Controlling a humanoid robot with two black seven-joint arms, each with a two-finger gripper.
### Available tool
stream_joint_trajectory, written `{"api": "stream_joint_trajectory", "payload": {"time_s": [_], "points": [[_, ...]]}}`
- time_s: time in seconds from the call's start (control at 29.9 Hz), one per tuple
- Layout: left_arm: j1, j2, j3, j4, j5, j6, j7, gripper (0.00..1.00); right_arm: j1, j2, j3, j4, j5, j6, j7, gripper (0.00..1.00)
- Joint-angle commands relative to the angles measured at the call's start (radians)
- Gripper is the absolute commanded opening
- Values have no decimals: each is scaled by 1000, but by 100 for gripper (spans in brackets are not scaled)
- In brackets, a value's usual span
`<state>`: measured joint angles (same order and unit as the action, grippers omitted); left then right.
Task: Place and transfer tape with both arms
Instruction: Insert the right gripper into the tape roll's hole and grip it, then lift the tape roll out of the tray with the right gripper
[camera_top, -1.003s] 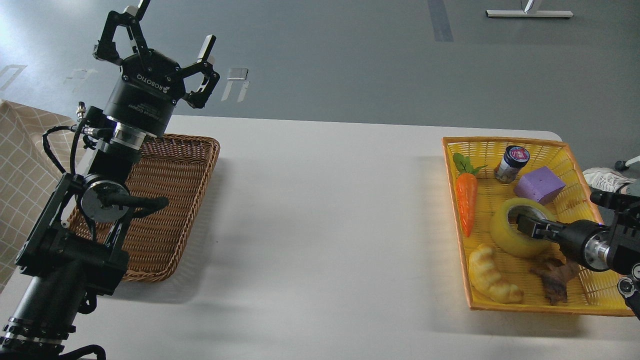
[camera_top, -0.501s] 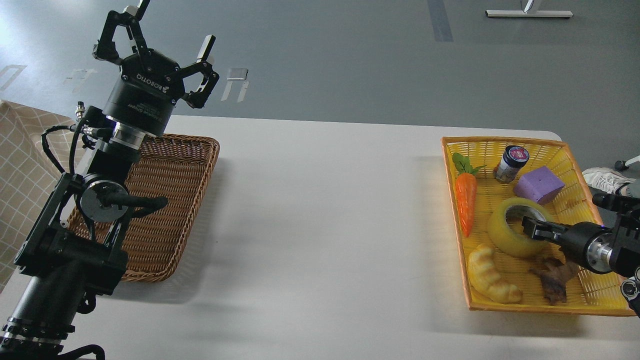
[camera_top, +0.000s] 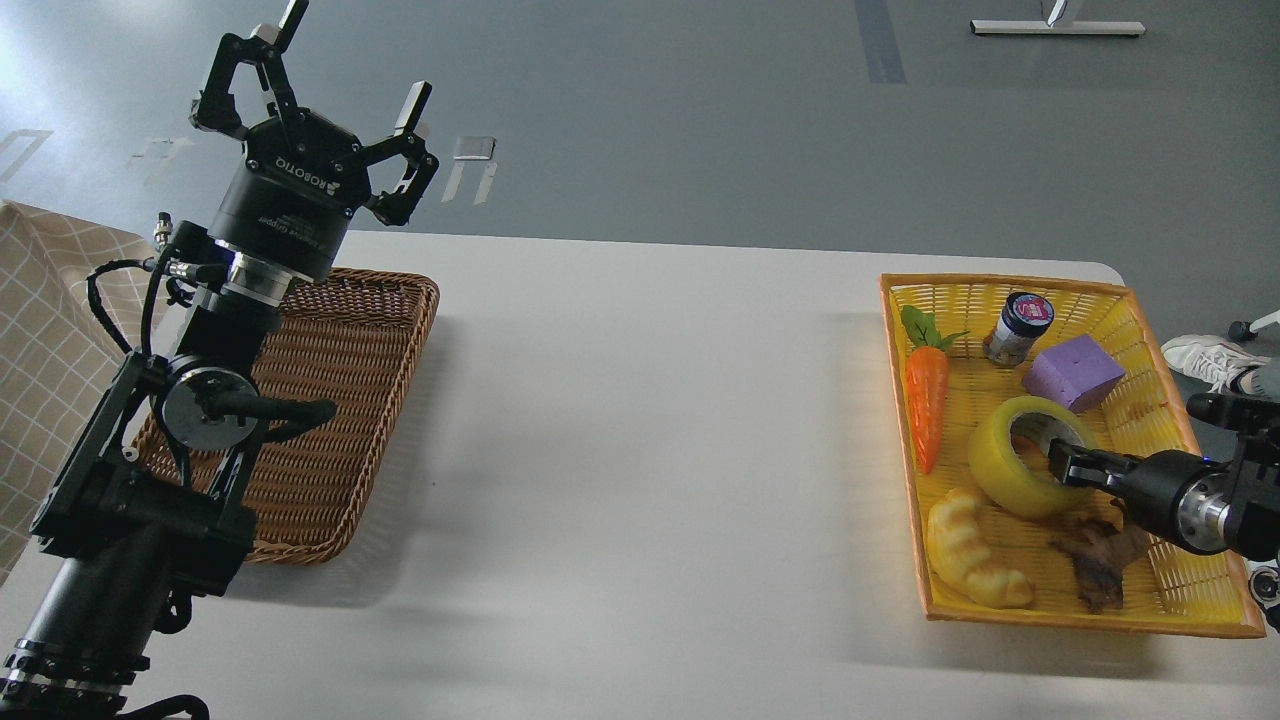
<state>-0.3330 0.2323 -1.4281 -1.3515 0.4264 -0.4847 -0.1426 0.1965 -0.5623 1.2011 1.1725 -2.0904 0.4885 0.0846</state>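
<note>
Inside the yellow woven plastic basket (camera_top: 1150, 300) at my right lies one wide roll of translucent yellow packing tape (camera_top: 1005, 470), near the basket's middle. Around it I count one orange toy carrot (camera_top: 925, 400), one small dark jar with a printed lid (camera_top: 1010, 328), one purple foam block (camera_top: 1075, 372), one pale ridged croissant toy (camera_top: 968, 550) and one brown lumpy piece (camera_top: 1095, 560).

My right gripper (camera_top: 1062, 462) reaches in at a downward slant from the right edge, its tip at the roll's rim by the grey core; it looks closed on that wall, though I cannot tell for certain.

My left gripper (camera_top: 340, 85) is raised over the one brown wicker tray (camera_top: 400, 340), fingers spread wide, holding nothing.

Between the two baskets the white table (camera_top: 650, 430) is bare.
</note>
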Motion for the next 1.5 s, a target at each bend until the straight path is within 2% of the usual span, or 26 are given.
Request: {"api": "stream_joint_trajectory", "payload": {"time_s": [0.0,0.43,0.67,0.97,1.3,1.47], "points": [[0,1,0,0,0,0,0,98,1,-1,0,-2,0,0,0,27],[16,-4,0,2,0,-2,0,98,4,-16,2,7,10,0,46,27],[17,-8,1,2,0,-2,0,98,12,-80,5,50,41,0,70,27],[17,-11,1,6,0,-3,0,98,50,-169,17,174,151,0,70,28],[26,-11,1,6,0,-3,0,98,201,-149,0,176,154,0,69,28],[31,-11,1,6,0,-3,0,98,307,-59,-73,165,144,0,64,29]]}}
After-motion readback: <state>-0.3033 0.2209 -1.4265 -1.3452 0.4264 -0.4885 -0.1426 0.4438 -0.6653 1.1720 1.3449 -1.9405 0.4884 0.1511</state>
